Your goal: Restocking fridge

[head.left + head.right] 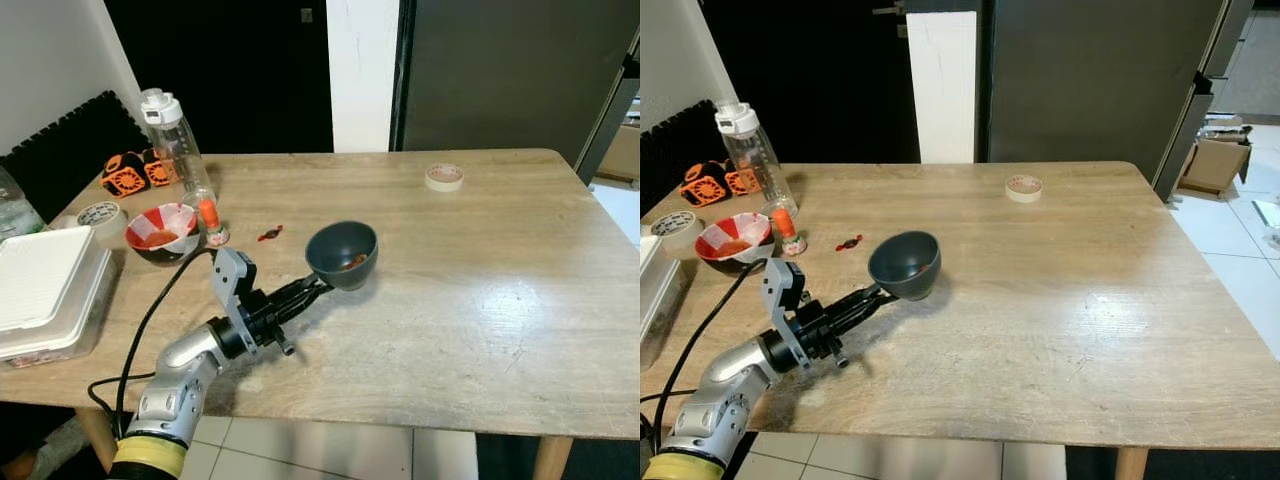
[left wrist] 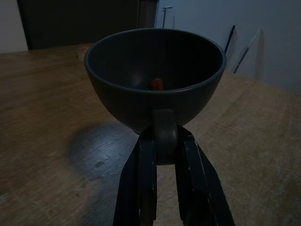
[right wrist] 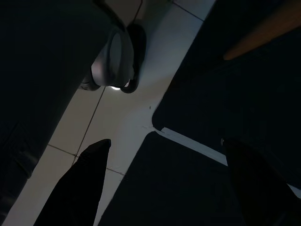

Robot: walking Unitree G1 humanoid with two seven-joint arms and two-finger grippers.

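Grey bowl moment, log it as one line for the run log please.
left tool: shut on grey bowl handle | bowl: tilted above wooden table, orange bit inside | right tool: open, hanging over floor

wooden table [image 1: 480, 300], white tiled floor [image 1: 1230, 250]

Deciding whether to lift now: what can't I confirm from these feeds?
- What lies in the grey bowl: a small orange bit shows, too dim in the left wrist view to identify.
- White container: cut off by the left eye view's edge.
- Right end effector: hangs open over dark floor.
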